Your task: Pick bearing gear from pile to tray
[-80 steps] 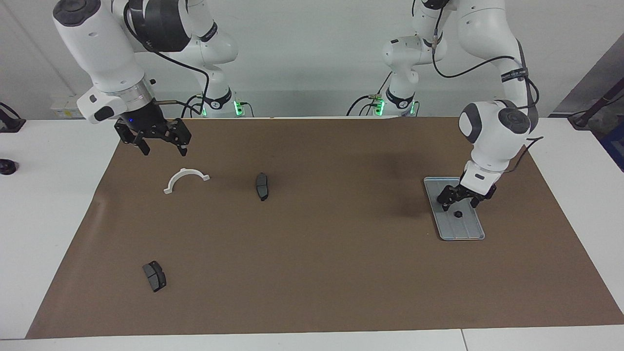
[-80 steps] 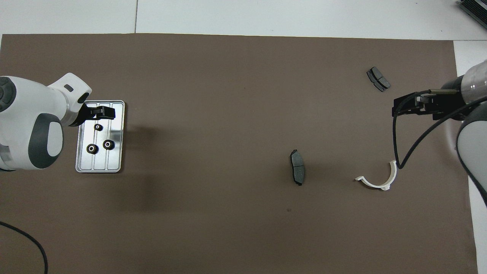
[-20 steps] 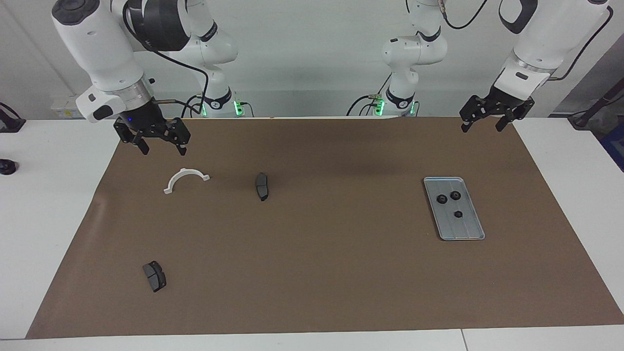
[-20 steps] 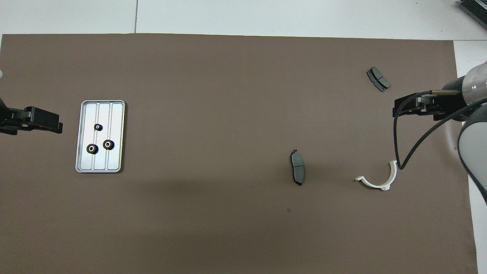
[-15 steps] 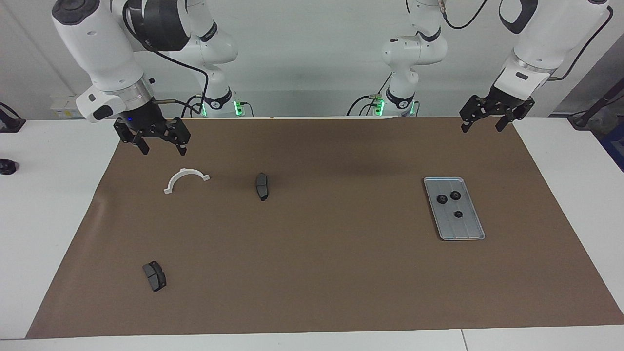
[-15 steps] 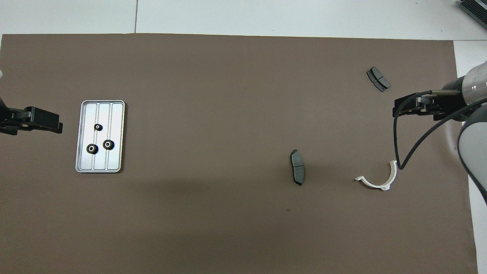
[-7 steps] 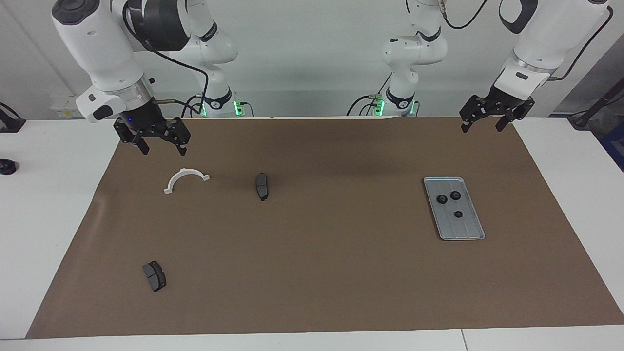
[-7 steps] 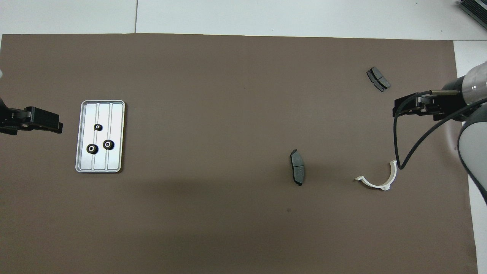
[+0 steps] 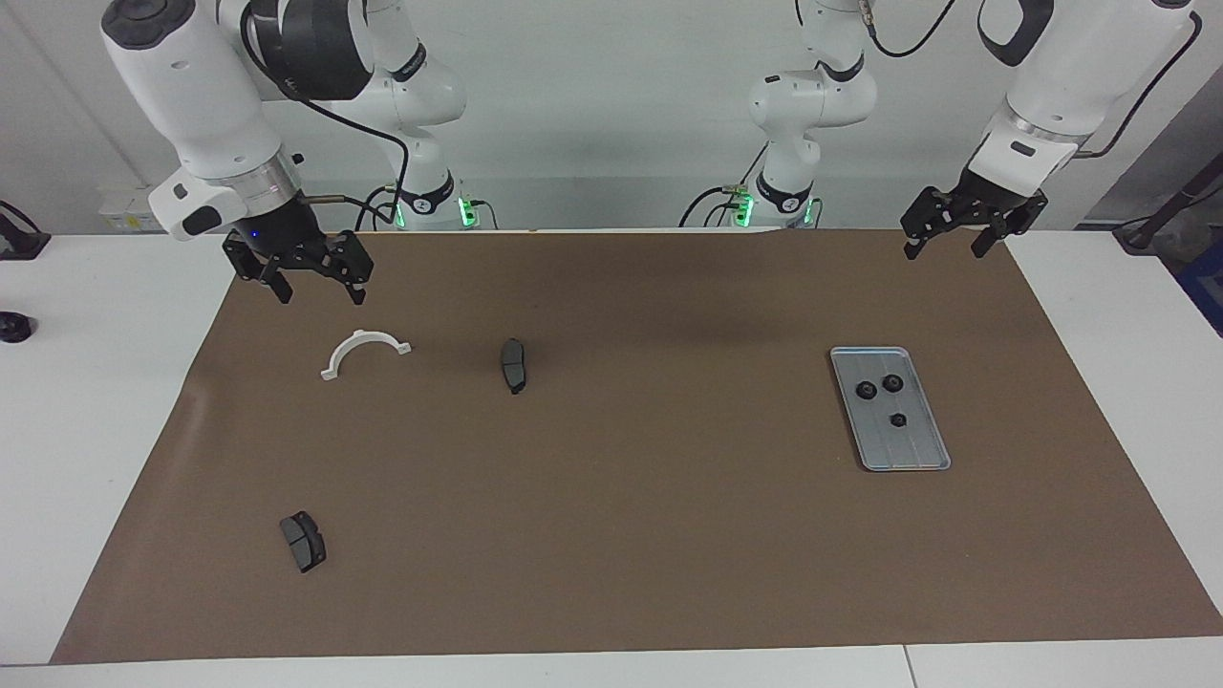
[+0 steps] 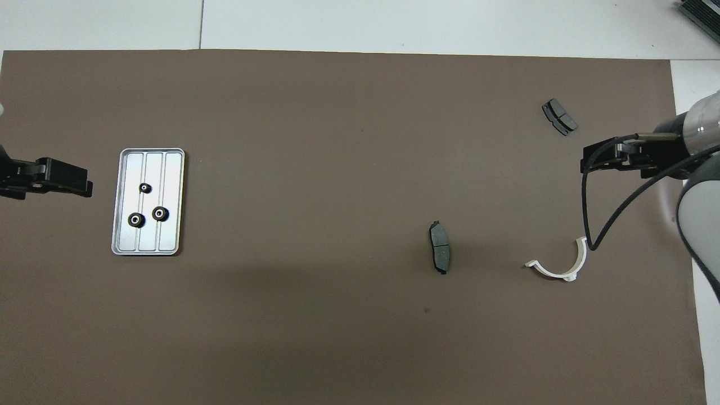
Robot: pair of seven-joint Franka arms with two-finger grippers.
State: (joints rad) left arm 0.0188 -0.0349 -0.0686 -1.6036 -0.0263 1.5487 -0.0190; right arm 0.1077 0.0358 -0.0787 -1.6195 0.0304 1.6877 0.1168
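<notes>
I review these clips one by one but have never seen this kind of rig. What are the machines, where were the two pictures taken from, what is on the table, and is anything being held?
Two white robot arms stand at a table covered by a brown mat. One picture faces them across the table; the other looks down from above their end. Both the left gripper and the right gripper hang open and empty above the mat's left and right sides. Toward the left arm's end lies a metal tray with three small black gears in it. Toward the right arm's end lie a white half-ring bracket and two dark brake pads, one nearer to the robots than the other.
</notes>
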